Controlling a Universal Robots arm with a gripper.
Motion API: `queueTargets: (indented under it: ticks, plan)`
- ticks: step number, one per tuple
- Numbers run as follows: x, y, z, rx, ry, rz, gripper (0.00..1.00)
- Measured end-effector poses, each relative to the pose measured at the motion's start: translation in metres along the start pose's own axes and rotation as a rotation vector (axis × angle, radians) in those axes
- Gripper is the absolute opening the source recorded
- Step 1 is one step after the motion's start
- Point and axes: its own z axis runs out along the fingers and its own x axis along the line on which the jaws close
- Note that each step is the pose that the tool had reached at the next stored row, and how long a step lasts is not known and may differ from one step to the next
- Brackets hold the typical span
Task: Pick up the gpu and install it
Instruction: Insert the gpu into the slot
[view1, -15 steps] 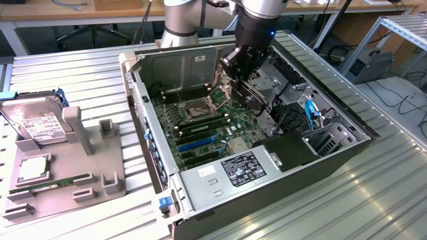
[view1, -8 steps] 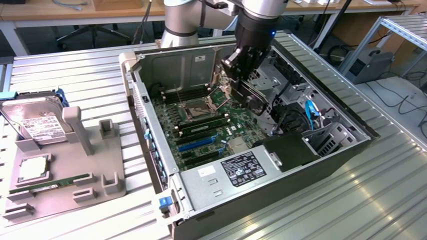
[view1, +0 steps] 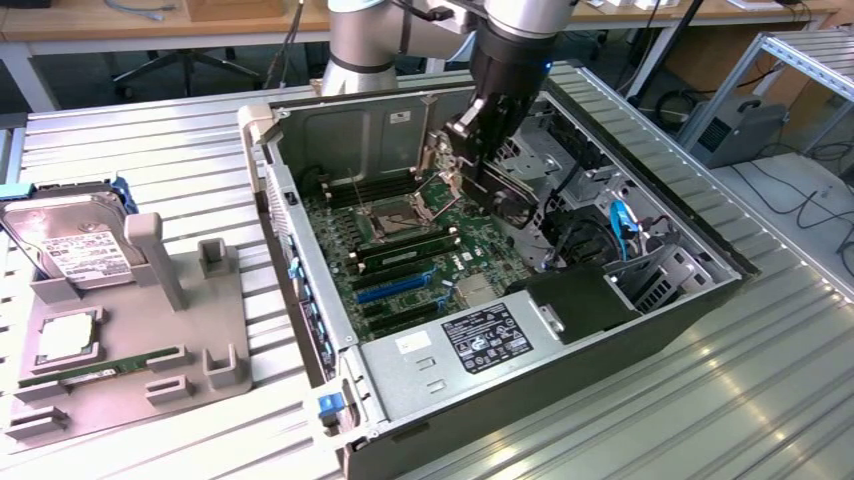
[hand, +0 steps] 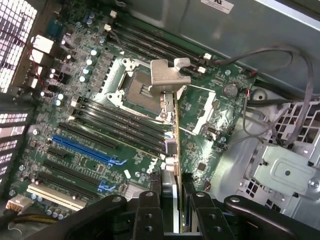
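Silver power supply sits nearest inside the open case, with the green motherboard beyond. The end effector, clamped on the gpu, hangs over the board at 3 o'clock of the CPU socket. The drive cage edge is close at 3 o'clock, and the far wall is well apart.

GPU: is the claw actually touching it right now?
Touching. The wrist view shows the gpu edge-on above the motherboard, its near end clamped between the claw's fingers.
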Motion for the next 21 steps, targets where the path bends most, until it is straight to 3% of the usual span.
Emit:
queueTargets:
  ticks: [21]
  plan:
    - [0.0000,0.0000,0.0009,-0.0063,0.0023,-0.227,0.27]
